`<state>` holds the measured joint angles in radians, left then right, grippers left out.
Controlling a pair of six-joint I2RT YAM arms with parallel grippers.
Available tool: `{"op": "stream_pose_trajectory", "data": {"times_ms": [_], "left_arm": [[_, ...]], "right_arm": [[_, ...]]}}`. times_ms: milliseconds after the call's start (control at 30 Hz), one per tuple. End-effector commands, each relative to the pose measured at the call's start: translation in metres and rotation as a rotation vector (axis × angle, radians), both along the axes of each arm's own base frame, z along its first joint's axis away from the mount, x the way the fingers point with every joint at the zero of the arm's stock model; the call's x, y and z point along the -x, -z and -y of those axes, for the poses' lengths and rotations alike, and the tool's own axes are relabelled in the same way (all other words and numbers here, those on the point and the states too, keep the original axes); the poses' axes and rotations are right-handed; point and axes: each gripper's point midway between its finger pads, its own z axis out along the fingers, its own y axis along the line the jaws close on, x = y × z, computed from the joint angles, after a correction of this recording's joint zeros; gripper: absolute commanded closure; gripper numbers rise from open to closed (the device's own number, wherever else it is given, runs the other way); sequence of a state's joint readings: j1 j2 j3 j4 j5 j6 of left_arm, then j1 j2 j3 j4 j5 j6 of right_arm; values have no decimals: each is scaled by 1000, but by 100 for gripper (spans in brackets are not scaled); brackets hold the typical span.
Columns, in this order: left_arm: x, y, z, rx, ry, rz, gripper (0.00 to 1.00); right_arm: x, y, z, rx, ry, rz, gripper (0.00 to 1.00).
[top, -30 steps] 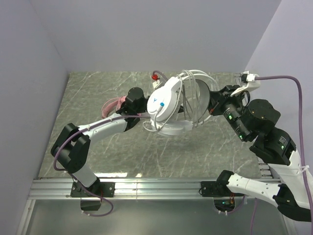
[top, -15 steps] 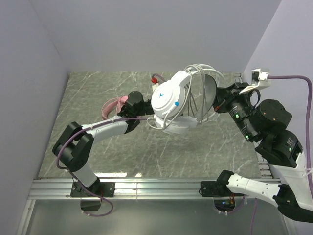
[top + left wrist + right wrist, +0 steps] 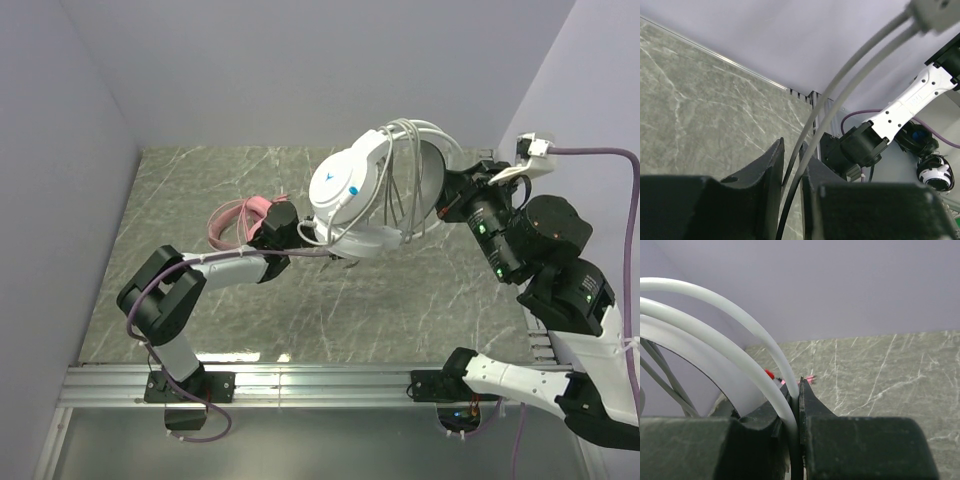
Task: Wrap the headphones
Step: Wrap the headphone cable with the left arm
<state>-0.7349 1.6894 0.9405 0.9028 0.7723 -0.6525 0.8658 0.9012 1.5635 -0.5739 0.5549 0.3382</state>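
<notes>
The white headphones [image 3: 348, 192] hang in the air above the table's far middle, with their thin white cable [image 3: 402, 170] looped several times around the headband. My right gripper [image 3: 447, 197] is shut on the white headband [image 3: 720, 347], and its jaws [image 3: 798, 390] pinch the band edge-on. My left gripper [image 3: 300, 246] sits just below and left of the earcup. It is shut on two strands of the cable [image 3: 855, 70], which run up out of its narrow jaws [image 3: 791, 161]. The pink headphones [image 3: 236, 216] lie flat on the table behind the left wrist.
The marble tabletop [image 3: 420, 300] is walled in by lilac panels at the left, back and right. A metal rail [image 3: 300, 382] runs along the near edge by the arm bases. The right arm's white link [image 3: 912, 97] crosses the left wrist view.
The right gripper has lifted the white headphones higher and towards the back right. The left gripper has slid right and nearer, under the earcup, uncovering the pink headphones.
</notes>
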Motion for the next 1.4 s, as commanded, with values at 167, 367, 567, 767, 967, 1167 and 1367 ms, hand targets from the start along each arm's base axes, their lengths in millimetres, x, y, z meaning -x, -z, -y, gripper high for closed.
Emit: {"op": "stream_pose_trajectory", "data": {"times_ms": [167,367,567,767,967,1167,1367], "left_arm": [[3,-6,-7,71,-56,31,91],[8,9,-12,74,-63,-4,99],[21,24,-9,18,-65,-49,99],[41,32,2,-69,-64,-125,100],[59,43,6,-119,-53,-225,99],[45,64,6,-290,-133,-251,99],[36,70,-2,-423,-180,-237,99]], "right_arm": [[-5,-39,27,-131,136,69,100],[-15,-35,49,-97,290,54,100],[-35,-23,60,-67,433,27,100],[-72,9,69,-57,567,-28,100],[-107,35,75,-42,667,-58,100],[-130,87,75,56,785,-107,100],[-142,153,79,147,844,-198,100]]}}
